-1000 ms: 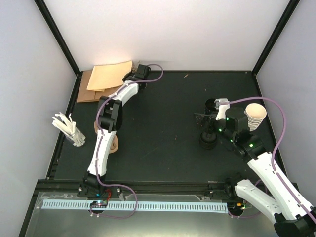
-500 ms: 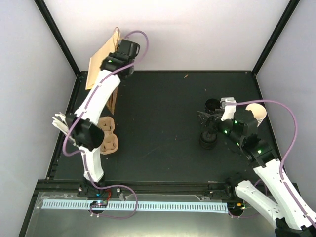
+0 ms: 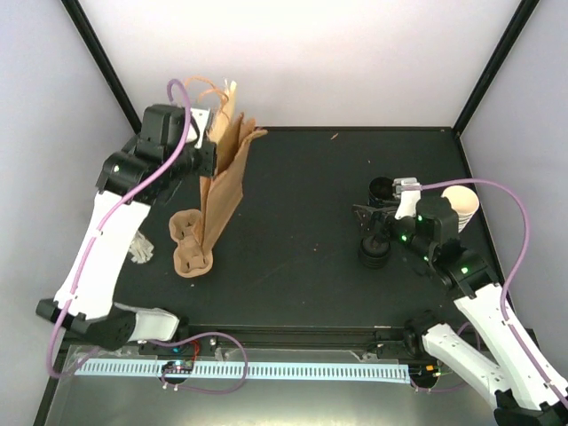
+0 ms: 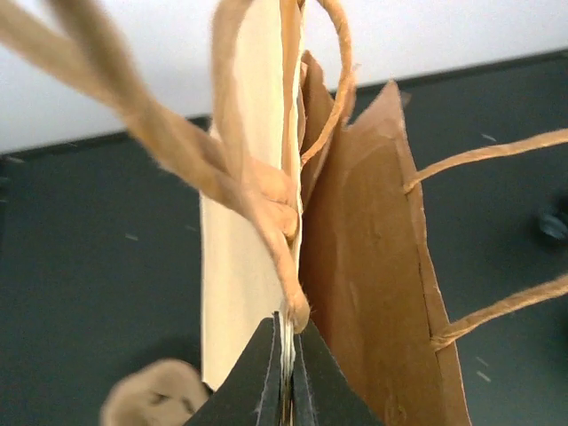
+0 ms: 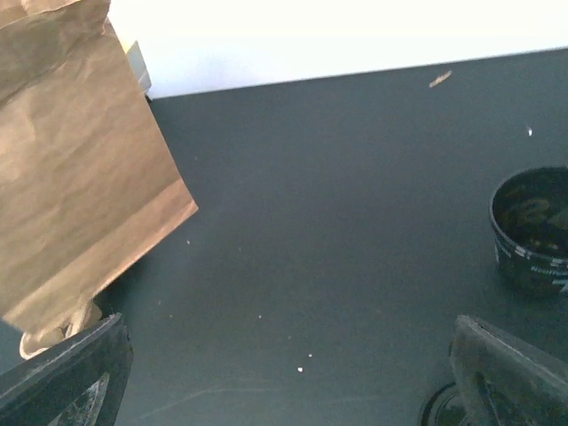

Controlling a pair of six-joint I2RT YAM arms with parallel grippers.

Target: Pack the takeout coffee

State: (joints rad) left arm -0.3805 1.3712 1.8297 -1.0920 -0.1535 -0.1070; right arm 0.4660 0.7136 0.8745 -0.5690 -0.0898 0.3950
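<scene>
Hanging upright now, not flat, the paper bag (image 3: pixel 222 191) is clenched by the left gripper (image 4: pixel 286 342); right gripper (image 5: pixel 284 373) gapes empty, paper cup (image 3: pixel 461 206) unpacked.

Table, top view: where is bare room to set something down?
Free: the middle of the table, between paper bag and black lids; also the far right corner. Crowded: around lids and paper cup, and left by the cup carrier.
</scene>
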